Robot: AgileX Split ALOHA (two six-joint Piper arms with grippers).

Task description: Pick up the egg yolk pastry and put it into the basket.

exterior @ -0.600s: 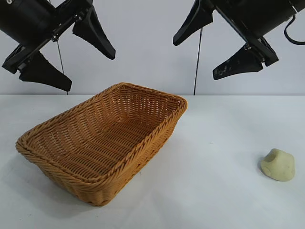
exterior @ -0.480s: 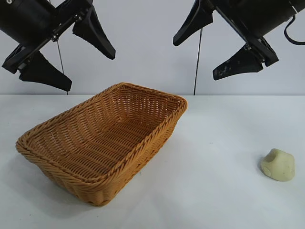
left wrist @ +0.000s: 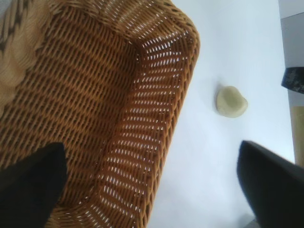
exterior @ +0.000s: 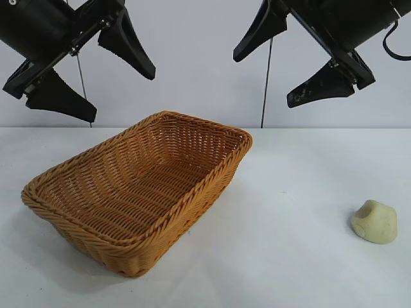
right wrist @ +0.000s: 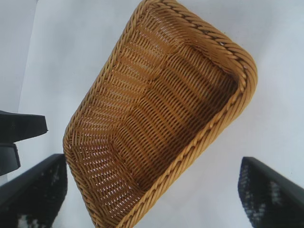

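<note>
The egg yolk pastry (exterior: 374, 222), a small pale yellow lump, rests on the white table at the front right, well away from the basket (exterior: 192, 119). The left wrist view also shows the pastry (left wrist: 232, 101) lying on the table beside the basket (left wrist: 156, 118). The large orange-brown wicker basket stands empty at centre left. High above its left end hangs my left gripper (exterior: 121, 95) (left wrist: 149, 152), open and holding nothing. My right gripper (exterior: 264, 79) (right wrist: 152, 161) is also open and empty, high above the basket's (right wrist: 247, 71) right end and far from the pastry.
The white table (exterior: 295, 173) lies bare between the basket and the pastry. A pale wall stands behind, with two thin cords (exterior: 265, 83) hanging down it.
</note>
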